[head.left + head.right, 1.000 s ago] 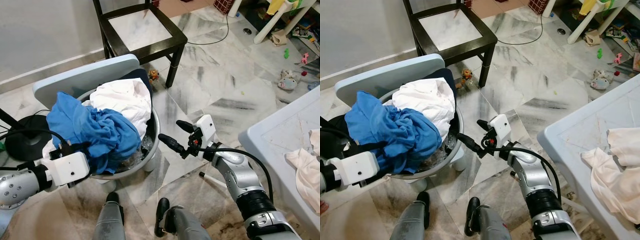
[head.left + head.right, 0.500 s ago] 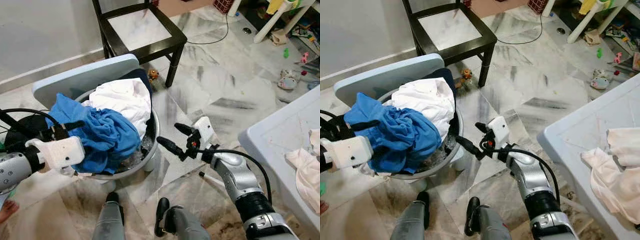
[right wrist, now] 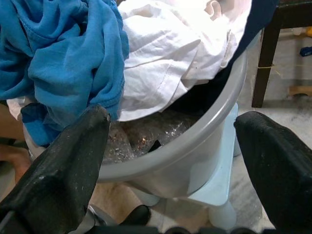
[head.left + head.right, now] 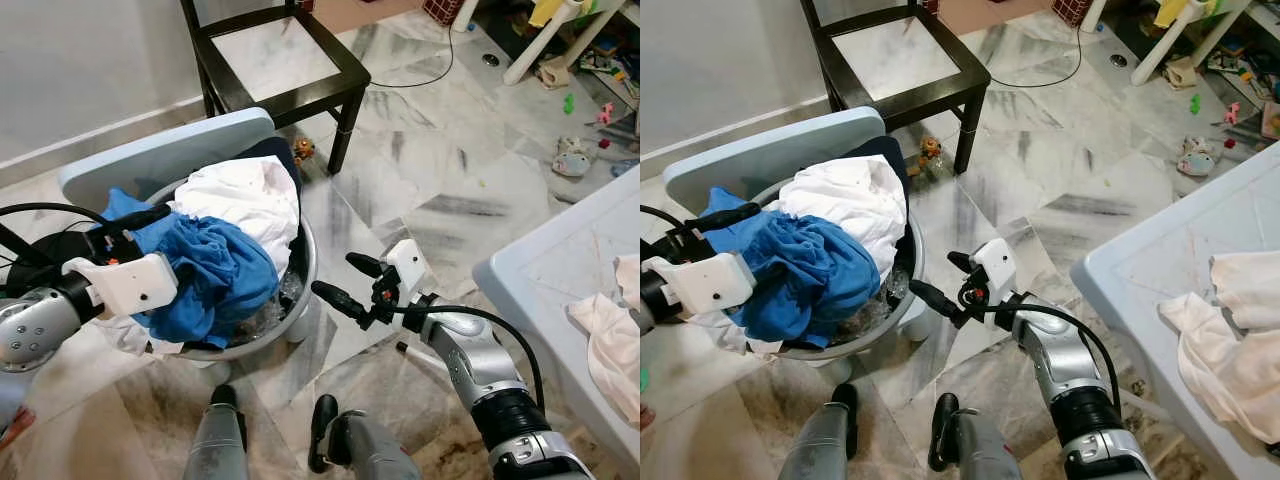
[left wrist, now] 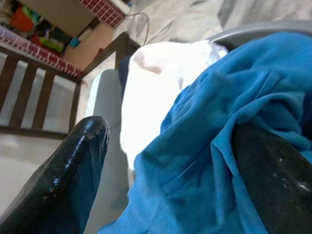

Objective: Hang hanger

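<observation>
The grey laundry basin [image 4: 300,290] serves as the landmark here. It is heaped with a blue garment [image 4: 215,275] on the robot's left half and a white garment [image 4: 250,200] toward the far side, with something dark tucked along the far rim and crinkled clear plastic [image 3: 146,134] low inside.

The left gripper [image 4: 135,222] sits over the basin's near-left side, fingers spread, one above the blue garment and the other pressed into its folds; the left wrist view shows blue cloth between the two black fingers [image 5: 73,165], so it looks set around a fold rather than clenched on it.

The right gripper [image 4: 350,285] hovers just outside the basin's right rim, fingers apart and empty, pointing at the basin wall.

No hanger can be made out among the clothes, so its position and long axis cannot be told. If it lies buried in the basin, it would be under the cloth, closer to the left gripper, which is already in the pile; the right would have to reach in over the rim.

A dark wooden chair [image 4: 290,85] stands beyond the basin, and a pale blue bench [image 4: 560,280] with a cream cloth [image 4: 610,335] lies well off to the basin's right.
</observation>
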Motion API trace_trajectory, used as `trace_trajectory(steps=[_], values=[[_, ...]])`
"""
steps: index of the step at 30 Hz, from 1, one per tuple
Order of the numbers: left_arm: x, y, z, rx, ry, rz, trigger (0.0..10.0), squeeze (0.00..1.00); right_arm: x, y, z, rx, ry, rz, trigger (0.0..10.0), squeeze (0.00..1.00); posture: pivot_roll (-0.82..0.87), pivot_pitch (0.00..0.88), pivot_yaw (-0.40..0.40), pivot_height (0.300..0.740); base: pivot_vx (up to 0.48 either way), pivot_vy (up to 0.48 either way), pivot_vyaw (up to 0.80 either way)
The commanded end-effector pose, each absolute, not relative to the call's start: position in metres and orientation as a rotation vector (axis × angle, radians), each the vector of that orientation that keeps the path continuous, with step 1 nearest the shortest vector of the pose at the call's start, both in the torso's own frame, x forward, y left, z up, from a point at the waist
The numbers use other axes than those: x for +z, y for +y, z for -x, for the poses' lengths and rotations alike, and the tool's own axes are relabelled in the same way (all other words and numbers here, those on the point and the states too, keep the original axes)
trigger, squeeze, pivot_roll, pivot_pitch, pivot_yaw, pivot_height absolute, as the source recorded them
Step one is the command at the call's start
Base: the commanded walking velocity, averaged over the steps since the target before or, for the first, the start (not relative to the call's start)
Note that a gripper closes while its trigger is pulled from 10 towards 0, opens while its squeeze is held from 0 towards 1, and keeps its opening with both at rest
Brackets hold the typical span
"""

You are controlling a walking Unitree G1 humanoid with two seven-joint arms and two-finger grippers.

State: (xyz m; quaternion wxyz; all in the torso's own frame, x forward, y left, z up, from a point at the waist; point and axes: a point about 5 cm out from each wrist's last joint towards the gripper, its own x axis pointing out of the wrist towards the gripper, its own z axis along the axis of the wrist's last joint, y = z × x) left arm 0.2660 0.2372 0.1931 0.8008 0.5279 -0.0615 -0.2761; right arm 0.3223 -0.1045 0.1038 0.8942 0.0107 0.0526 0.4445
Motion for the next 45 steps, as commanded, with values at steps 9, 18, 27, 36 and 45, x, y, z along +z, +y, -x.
trace_trajectory(steps=[9, 18, 27, 36, 45], values=[[0.184, 0.216, -0.259, -0.727, -0.114, -1.050, 10.0, 0.00, 0.097, -0.104, -0.317, 0.932, 0.131, -0.002, 10.0, 0.00, 0.38, 0.371, -0.162, 0.740, 0.000, 0.000, 0.00], [0.165, 0.236, -0.253, -0.787, 0.052, -1.036, 0.0, 0.00, 0.098, -0.102, -0.318, 0.933, 0.126, 0.000, 10.0, 0.00, 0.38, 0.371, -0.158, 0.740, 0.000, 0.000, 0.00], [0.169, 0.245, -0.250, -0.804, 0.103, -1.045, 10.0, 0.00, 0.095, -0.101, -0.316, 0.931, 0.132, -0.003, 10.0, 0.00, 0.39, 0.371, -0.152, 0.740, 0.000, 0.000, 0.00], [0.159, 0.263, -0.253, -0.773, 0.150, -1.062, 0.0, 0.00, 0.093, -0.100, -0.314, 0.938, 0.139, -0.008, 10.0, 0.00, 0.39, 0.370, -0.147, 0.740, 0.000, 0.000, 0.00], [0.163, 0.261, -0.257, -0.721, 0.102, -1.022, 0.0, 0.00, 0.094, -0.101, -0.315, 0.935, 0.140, -0.004, 10.0, 0.00, 0.39, 0.363, -0.152, 0.740, 0.000, 0.000, 0.00]])
